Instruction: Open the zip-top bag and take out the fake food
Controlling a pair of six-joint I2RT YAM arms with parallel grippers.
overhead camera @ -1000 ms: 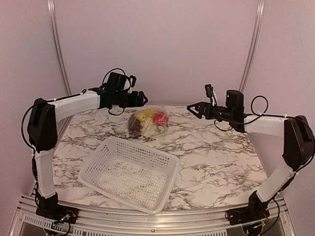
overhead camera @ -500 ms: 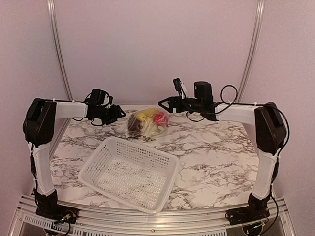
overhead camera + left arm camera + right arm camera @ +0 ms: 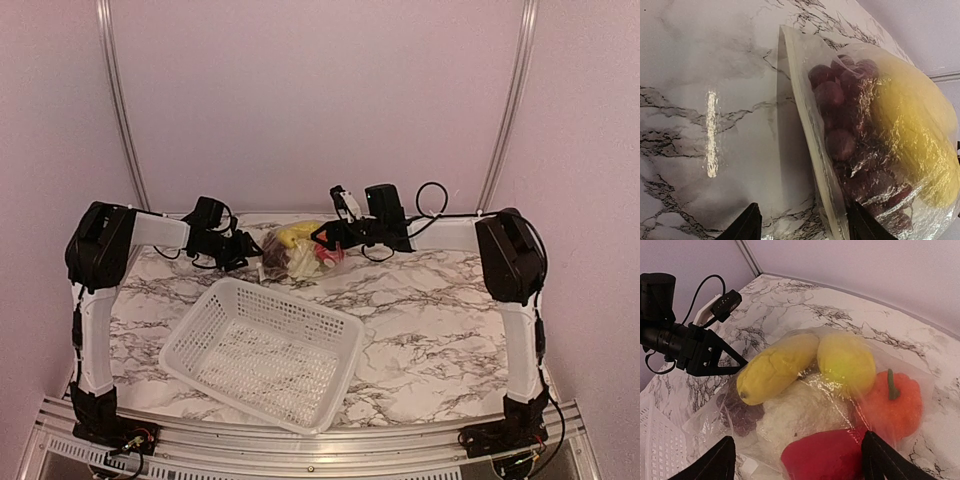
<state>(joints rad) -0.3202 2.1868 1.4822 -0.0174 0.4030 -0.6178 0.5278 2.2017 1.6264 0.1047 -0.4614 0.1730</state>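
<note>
The zip-top bag (image 3: 300, 252) lies shut on the marble table at the back centre, with the fake food inside. In the right wrist view the bag (image 3: 705, 422) holds two yellow pieces (image 3: 777, 367), an orange pepper (image 3: 895, 400), a red piece (image 3: 825, 455), a white cauliflower (image 3: 800, 412) and purple grapes (image 3: 737, 412). My left gripper (image 3: 250, 256) is open at the bag's left side. In its own view the left gripper (image 3: 802, 227) straddles the pale zip strip (image 3: 807, 125). My right gripper (image 3: 325, 240) is open just above the bag's right part, also seen in its own view (image 3: 800, 465).
A white perforated basket (image 3: 262, 350) stands tilted in front of the bag, towards the near left; its corner shows in the right wrist view (image 3: 652, 440). The wall rises close behind the bag. The left gripper also shows in the right wrist view (image 3: 715, 360).
Both arms have swung inward to the bag. The left gripper has come down to the bag's left zip edge. The right gripper has moved left, over the bag.
</note>
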